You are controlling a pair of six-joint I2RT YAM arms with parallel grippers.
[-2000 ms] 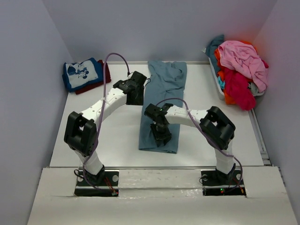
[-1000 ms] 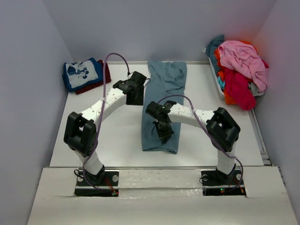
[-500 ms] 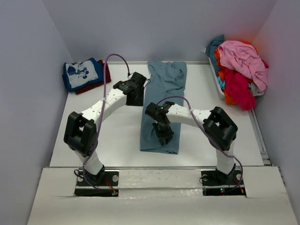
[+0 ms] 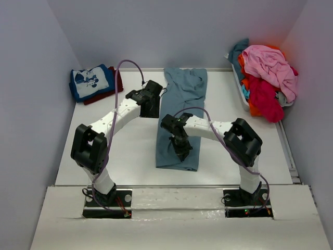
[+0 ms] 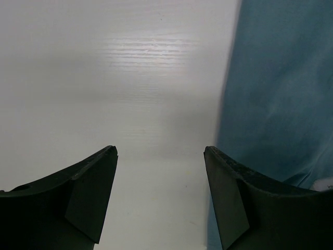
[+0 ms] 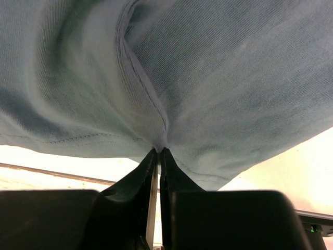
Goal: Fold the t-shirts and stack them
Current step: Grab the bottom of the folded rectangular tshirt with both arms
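The slate-blue t-shirt (image 4: 179, 112) lies as a long strip down the middle of the table. My right gripper (image 4: 181, 151) is shut on a pinch of its cloth near the near end; the wrist view shows the fabric (image 6: 208, 78) bunched at my closed fingertips (image 6: 158, 151). My left gripper (image 4: 149, 110) is open and empty, over bare table just left of the shirt's left edge (image 5: 276, 94). A folded blue tee with white cartoon print (image 4: 91, 80) lies on a dark red tee (image 4: 115, 86) at the back left.
A white bin (image 4: 240, 88) at the back right holds a heap of tees: pink (image 4: 268, 62), red (image 4: 264, 96), orange (image 4: 253, 108), teal (image 4: 239, 49). Grey walls close in on three sides. A metal rail (image 4: 177, 185) runs along the near table edge.
My right gripper has closed on the shirt's near end and shifted slightly, and the near hem has moved a little. The left arm has not moved.
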